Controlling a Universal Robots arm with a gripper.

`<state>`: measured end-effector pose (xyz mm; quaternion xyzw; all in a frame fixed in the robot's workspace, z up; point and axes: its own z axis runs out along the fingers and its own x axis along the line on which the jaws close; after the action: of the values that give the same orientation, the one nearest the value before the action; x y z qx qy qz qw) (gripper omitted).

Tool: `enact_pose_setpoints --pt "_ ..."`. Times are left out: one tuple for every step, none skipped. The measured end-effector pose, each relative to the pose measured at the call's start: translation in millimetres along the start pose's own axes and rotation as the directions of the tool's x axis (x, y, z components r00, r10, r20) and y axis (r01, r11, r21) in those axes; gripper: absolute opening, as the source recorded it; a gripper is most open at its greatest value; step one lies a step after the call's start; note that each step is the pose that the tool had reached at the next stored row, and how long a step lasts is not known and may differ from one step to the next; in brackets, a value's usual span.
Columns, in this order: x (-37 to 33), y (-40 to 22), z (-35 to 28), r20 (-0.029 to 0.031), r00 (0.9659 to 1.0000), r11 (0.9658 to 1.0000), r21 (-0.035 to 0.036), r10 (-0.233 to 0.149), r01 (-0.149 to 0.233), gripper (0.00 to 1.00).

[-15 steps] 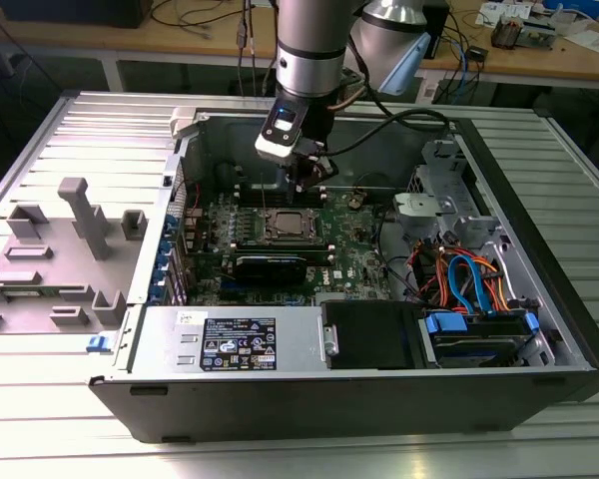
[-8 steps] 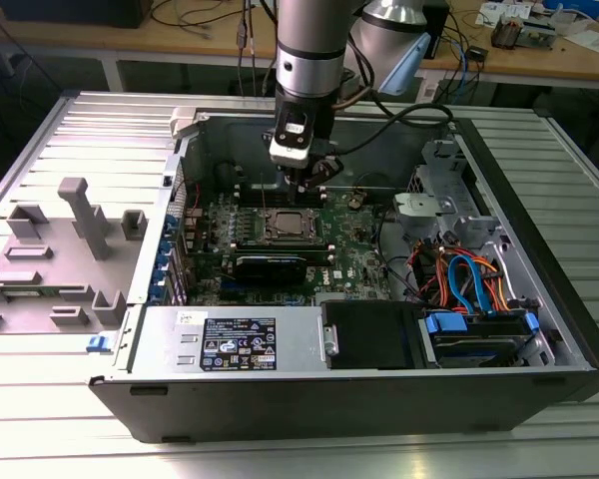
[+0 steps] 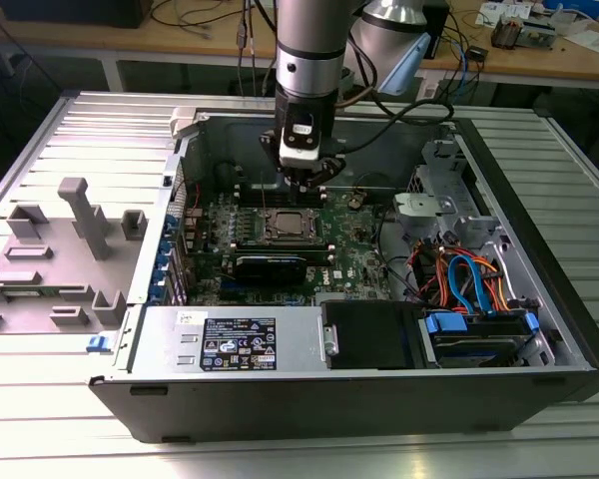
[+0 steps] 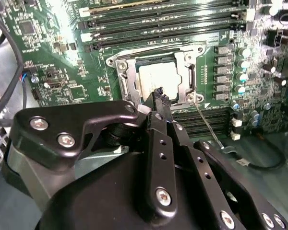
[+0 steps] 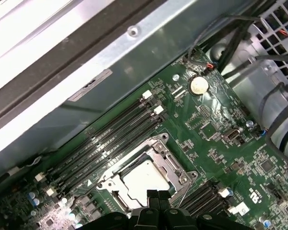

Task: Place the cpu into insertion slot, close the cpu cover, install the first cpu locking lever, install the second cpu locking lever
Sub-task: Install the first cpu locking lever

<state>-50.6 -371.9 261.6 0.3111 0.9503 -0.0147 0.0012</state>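
The cpu (image 4: 155,76) (image 5: 140,180) lies flat in the insertion slot (image 3: 285,228) on the green motherboard, its silver top showing through the cut-out. The cpu cover (image 4: 190,75) (image 5: 172,161) lies down over it as a silver frame. One thin wire locking lever (image 4: 209,127) (image 5: 185,194) sticks up from a corner of the socket. My gripper (image 3: 304,183) (image 4: 159,93) (image 5: 157,194) hangs just above the socket's edge, fingers pressed together with nothing between them.
Long black memory slots (image 5: 110,132) flank the socket. A black expansion card (image 3: 270,266) sits in front of it, then the power supply (image 3: 235,341). Cables (image 3: 469,279) and a drive cage fill the exterior view's right. A grey plastic fixture (image 3: 70,249) lies outside the case.
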Motion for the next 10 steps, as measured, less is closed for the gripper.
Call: enact_pose_setpoints --pt "0.0 0.0 0.0 0.0007 0.9997 0.9997 -0.0003 -0.024 0.024 0.11" --pt "0.0 0.0 0.0 0.001 0.9993 0.9993 -0.0004 -0.037 0.037 0.11" --pt "0.0 0.0 0.0 0.0014 0.9987 0.9987 -0.0006 -0.051 0.051 0.11" --pt "0.0 0.0 0.0 0.0019 0.9977 0.9977 -0.0008 -0.067 0.067 0.11" --pt "0.0 0.0 0.0 0.0022 0.9968 0.9968 -0.0009 -0.079 0.079 0.11" --pt "0.0 0.0 0.0 0.0025 0.9958 0.9958 -0.001 -0.091 0.091 0.11" --pt "0.0 0.0 0.1 0.0029 0.9946 0.9946 -0.0012 -0.104 0.104 0.11" --pt "0.0 0.0 0.0 0.0032 0.9933 0.9933 -0.0012 -0.115 0.115 0.11" --pt "0.0 0.0 0.0 0.0033 0.9929 0.9929 -0.0011 -0.119 0.119 0.11" --pt "0.0 0.0 0.0 0.0034 0.9929 0.9929 -0.0012 -0.119 0.119 0.11"
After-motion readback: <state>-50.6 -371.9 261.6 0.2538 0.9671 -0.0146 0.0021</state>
